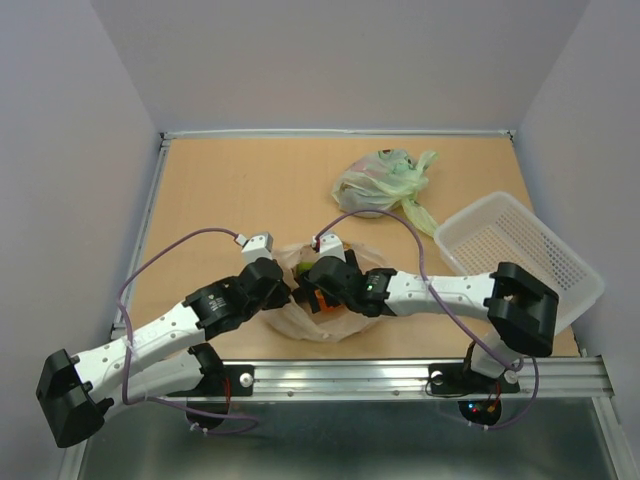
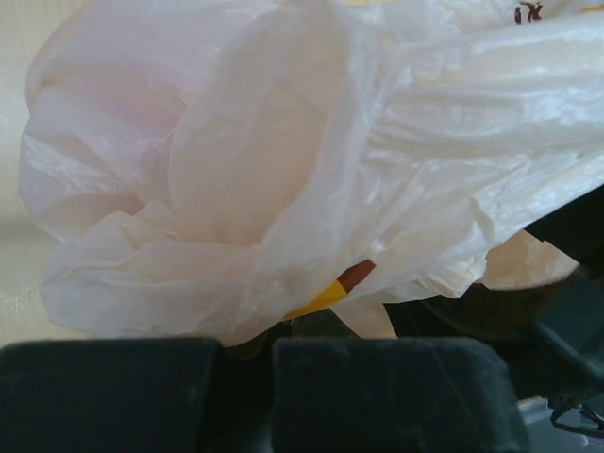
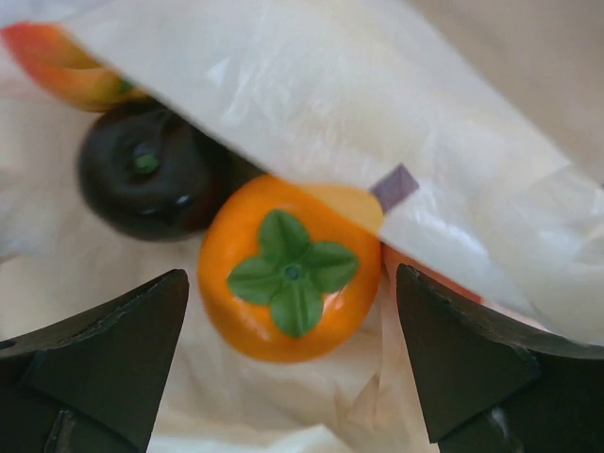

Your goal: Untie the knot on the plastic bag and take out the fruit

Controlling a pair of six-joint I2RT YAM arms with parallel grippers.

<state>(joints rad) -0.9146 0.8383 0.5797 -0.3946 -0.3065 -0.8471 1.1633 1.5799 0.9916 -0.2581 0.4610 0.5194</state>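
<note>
Right gripper (image 3: 291,288) fingers spread wide, flanking orange persimmon (image 3: 283,274) inside bag (image 3: 283,85). Dark fruit (image 3: 151,179), red-orange fruit (image 3: 66,61) also inside. Left gripper (image 2: 247,354) pressed together on bag film. Bag sits near table (image 1: 230,190) front edge, between arms. Green bag (image 1: 385,180) farther back, contents unclear; white basket (image 1: 520,250) at right.

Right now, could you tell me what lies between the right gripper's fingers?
An orange fruit with a green leafy cap lies between the open right gripper's fingers, touching neither, inside the bag; the right wrist view shows it.
</note>
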